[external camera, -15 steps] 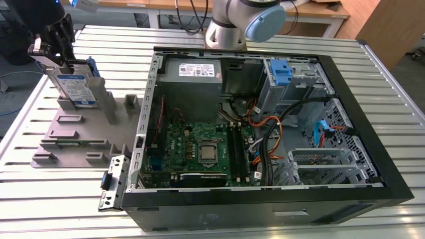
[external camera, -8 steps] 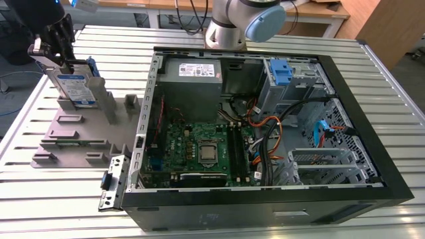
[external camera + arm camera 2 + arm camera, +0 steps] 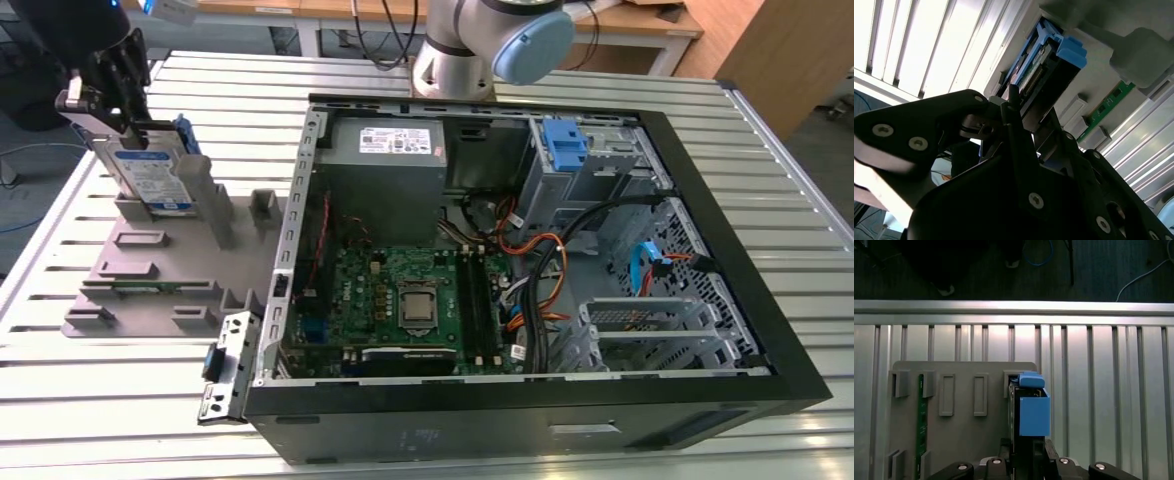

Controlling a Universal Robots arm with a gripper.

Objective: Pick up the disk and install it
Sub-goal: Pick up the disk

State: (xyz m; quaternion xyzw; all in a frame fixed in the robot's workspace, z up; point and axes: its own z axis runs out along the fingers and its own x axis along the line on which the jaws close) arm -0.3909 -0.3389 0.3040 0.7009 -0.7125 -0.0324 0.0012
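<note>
Pick-up step. The gripper (image 3: 1026, 451) has its fingers clamped on the disk (image 3: 154, 178), which stands on edge between them, far end seated among the posts of the grey stand (image 3: 140, 275) beyond the fingertips. Judged requirement: a straight withdrawal along the slot, keeping the disk clear of the posts and untilted.

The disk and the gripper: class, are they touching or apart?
Touching. In the first wrist view the gripper has a finger pressed against each side of the disk, with no gap showing; the exterior view agrees.
</note>
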